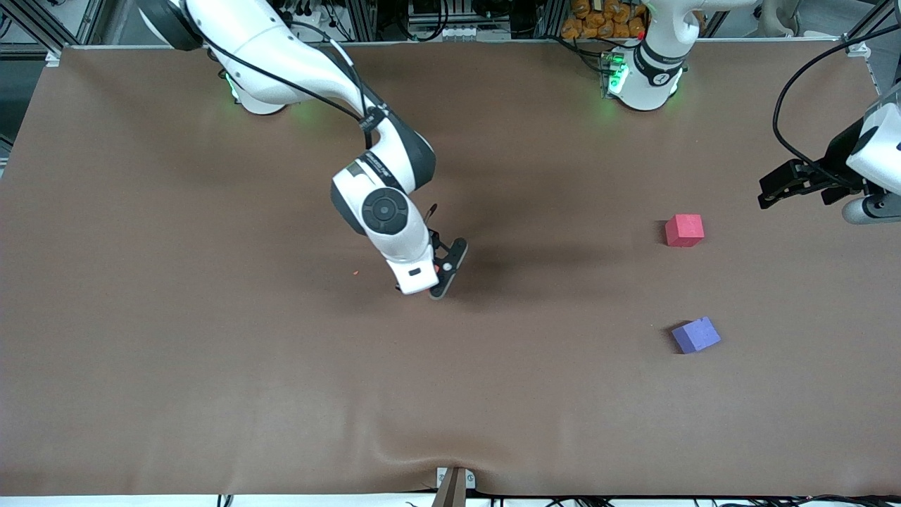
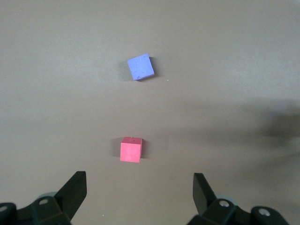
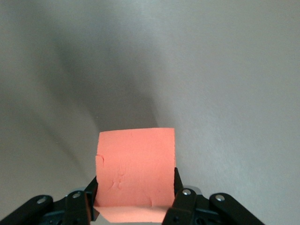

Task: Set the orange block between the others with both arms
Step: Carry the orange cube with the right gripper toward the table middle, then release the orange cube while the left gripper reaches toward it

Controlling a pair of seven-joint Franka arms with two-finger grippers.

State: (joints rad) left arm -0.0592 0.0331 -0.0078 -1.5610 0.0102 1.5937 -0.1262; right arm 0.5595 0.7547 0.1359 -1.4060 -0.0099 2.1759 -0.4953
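A: What lies before the left gripper (image 2: 139, 190)?

B: Its jaws stand wide apart above the brown counter (image 2: 234, 70), holding nothing. A red-pink cube (image 2: 131, 150) sits on the counter just ahead of the gap between them.

A: And the purple-blue cube (image 2: 140, 67)?

B: Farther out from the jaws, well apart from the red-pink one, turned slightly askew.

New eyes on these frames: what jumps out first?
The right gripper, low over the middle of the brown table, is shut on the orange block, which shows large in the lower middle of its wrist view. The red-pink cube and purple-blue cube sit apart toward the left arm's end, the purple-blue one nearer the front camera, with a bare gap between them. The left gripper waits open, above the table near that end.
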